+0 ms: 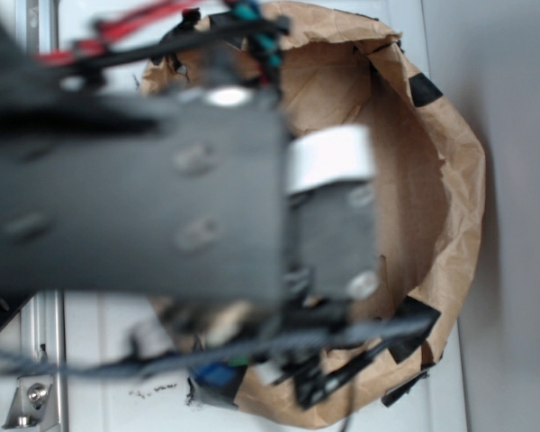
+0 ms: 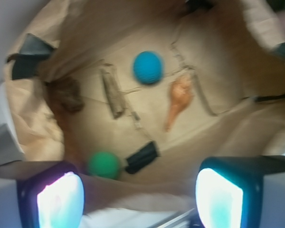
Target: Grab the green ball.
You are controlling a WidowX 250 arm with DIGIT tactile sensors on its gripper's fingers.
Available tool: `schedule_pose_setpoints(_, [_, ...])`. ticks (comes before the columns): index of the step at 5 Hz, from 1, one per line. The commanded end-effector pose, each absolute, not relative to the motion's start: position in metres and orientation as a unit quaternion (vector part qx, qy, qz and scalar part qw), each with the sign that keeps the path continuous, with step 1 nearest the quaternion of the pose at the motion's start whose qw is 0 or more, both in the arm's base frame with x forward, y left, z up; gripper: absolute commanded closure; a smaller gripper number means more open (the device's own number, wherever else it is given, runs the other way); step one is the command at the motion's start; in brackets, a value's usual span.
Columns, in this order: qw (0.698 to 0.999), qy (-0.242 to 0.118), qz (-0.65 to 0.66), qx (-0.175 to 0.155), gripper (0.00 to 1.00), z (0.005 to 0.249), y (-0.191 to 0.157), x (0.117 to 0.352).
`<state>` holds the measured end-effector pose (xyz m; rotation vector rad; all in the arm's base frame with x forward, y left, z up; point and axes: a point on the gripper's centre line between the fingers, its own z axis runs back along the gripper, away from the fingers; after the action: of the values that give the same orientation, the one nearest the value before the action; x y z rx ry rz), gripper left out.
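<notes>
Green ball (image 2: 104, 164) free on bag (image 2: 218, 133) floor, just beside black strip (image 2: 141, 157), gripper (image 2: 140, 202) fingers wide apart, empty.

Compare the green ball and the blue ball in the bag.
The green ball looks about the same size as the blue ball. The green ball lies near the lower left of the wrist view, close to the tool's left pad; the blue ball sits farther up, mid-bag. A black strip is right beside the green ball; the blue ball stands alone. Both are round.
</notes>
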<state>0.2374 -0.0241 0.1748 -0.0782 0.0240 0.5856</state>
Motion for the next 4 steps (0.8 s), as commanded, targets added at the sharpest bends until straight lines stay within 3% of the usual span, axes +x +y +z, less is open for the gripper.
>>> schedule_pose_setpoints(1, [0.926,0.032,0.352,-0.129,0.0,0.15,-0.009,0.257])
schedule_pose_setpoints(3, [0.926,0.034,0.357,-0.118,0.0,0.104,-0.014,0.256])
schedule_pose_setpoints(4, [0.927,0.057,0.354,-0.112,0.0,0.084,-0.021,0.249])
